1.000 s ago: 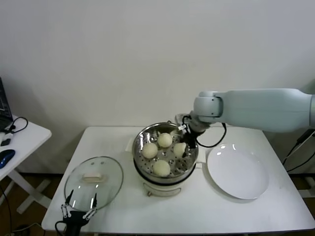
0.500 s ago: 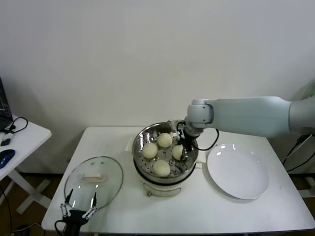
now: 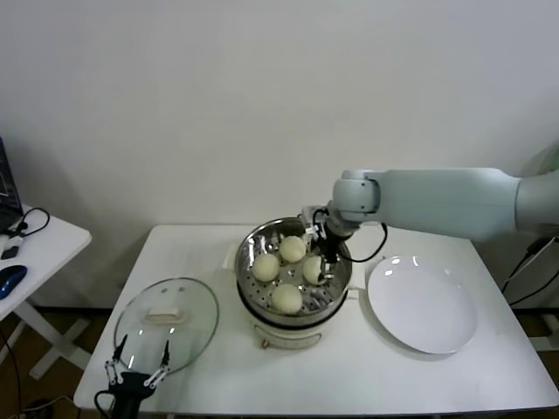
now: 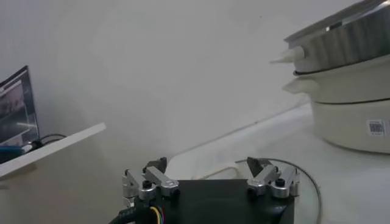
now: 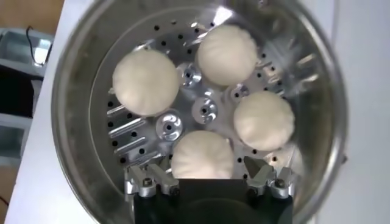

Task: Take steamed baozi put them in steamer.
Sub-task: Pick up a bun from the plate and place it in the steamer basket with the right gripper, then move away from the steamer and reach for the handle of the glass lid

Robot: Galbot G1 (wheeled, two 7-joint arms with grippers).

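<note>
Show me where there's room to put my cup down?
The plate is bare. Table in front of the steamer is free too. The steamer is crowded: four baozi plus the right end effector. The lid fills the left corner.

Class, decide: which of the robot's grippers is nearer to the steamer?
The right. The right gripper is inside the steamer, around one baozi. The left gripper is off at the table's front edge, by the glass lid.

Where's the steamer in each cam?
Head view: steamer at table centre, four baozi inside, right end effector in it.
Left wrist view: its side wall fills the far edge.
Right wrist view: seen from above, fills the frame.
Shared landmark: the steamer's steel rim.
</note>
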